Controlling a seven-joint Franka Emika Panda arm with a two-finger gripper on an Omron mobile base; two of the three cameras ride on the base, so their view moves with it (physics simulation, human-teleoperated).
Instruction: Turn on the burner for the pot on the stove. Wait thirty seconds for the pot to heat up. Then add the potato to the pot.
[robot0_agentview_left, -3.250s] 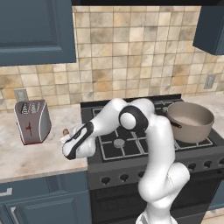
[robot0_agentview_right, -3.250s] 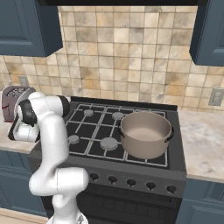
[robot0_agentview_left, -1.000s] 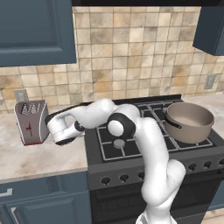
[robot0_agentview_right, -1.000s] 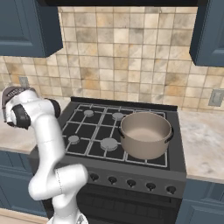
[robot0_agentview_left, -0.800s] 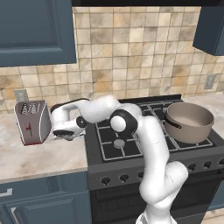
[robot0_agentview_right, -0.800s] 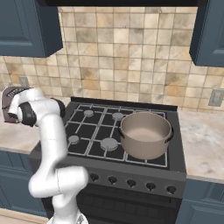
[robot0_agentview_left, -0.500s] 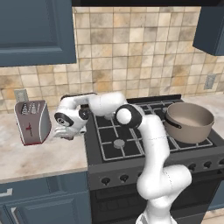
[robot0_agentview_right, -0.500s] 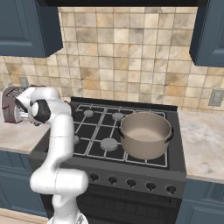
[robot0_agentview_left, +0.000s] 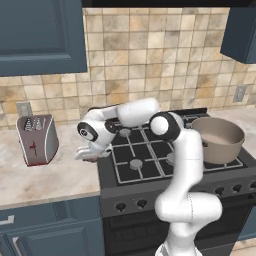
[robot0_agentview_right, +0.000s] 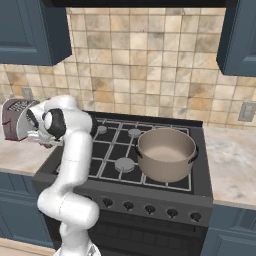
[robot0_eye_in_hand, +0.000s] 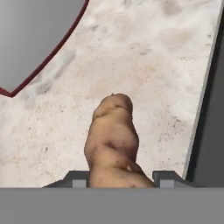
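Since the picture from three seconds back your hand has stayed out over the counter, and in the last half second the hand has come away from the toaster toward the stove's left edge. The pincer now hangs low over the counter, just beside that edge, well apart from the toaster.

In the hand view you have the potato between the two dark finger tips, one on either side of its near end, with the lump reaching away from the hand. The jaws stand partly apart and look clamped on the potato (the contact itself sits at the very bottom of that view, so judge it as likely rather than plain). Pale speckled counter lies behind the potato, the toaster's grey side with its red edge fills the upper left corner, and the stove's dark side runs down the right.

From the right base view the hand sits in front of the toaster, and the potato is too small to make out there.

The pot stands on the right front grate of the stove, well apart from the pincer. Its pale beige inside holds nothing you can see. The row of dark knobs runs along the stove front below it.
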